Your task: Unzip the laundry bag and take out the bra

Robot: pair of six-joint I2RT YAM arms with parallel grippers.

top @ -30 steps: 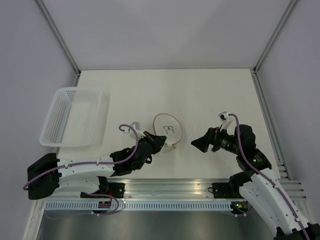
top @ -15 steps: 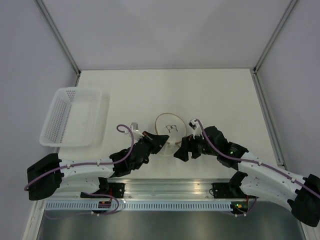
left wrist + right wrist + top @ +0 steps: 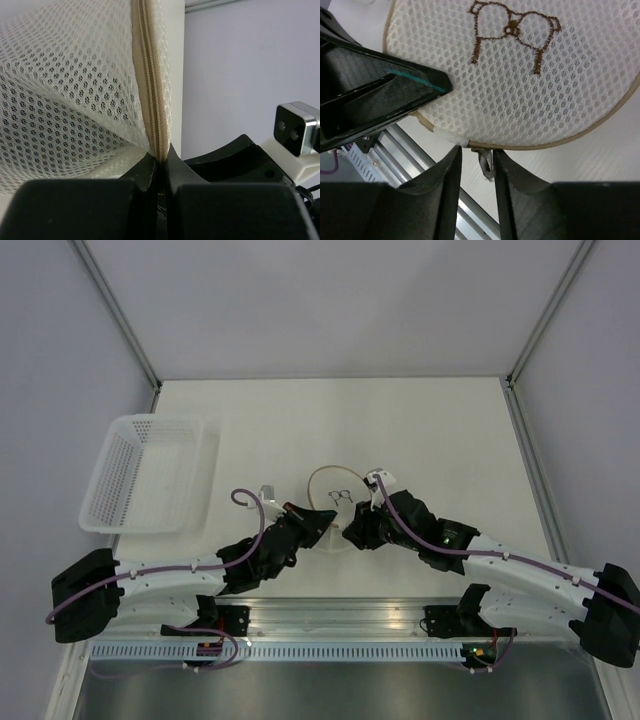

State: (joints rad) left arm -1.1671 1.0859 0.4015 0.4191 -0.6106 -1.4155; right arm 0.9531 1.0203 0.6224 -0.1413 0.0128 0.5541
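Observation:
The laundry bag (image 3: 335, 490) is a round white mesh pouch with a tan zip rim and a brown embroidered mark, lying at the table's near middle. My left gripper (image 3: 325, 521) is shut on the bag's near-left zip rim (image 3: 158, 145), with mesh (image 3: 75, 100) filling its view. My right gripper (image 3: 351, 530) is at the bag's near edge. Its jaws (image 3: 476, 153) stand narrowly open around the small metal zip pull (image 3: 486, 166), which hangs from the rim against the right finger. The mesh dome (image 3: 520, 90) lies just beyond. The bra is hidden.
A white perforated basket (image 3: 150, 485) stands at the left of the table. The aluminium rail (image 3: 340, 615) runs along the near edge, just behind the grippers. The left gripper's dark finger (image 3: 380, 95) crosses the right wrist view.
The right arm has swung in from the right to the bag's near edge, and its jaws have narrowed around the zip pull. The left gripper has kept its hold on the rim.

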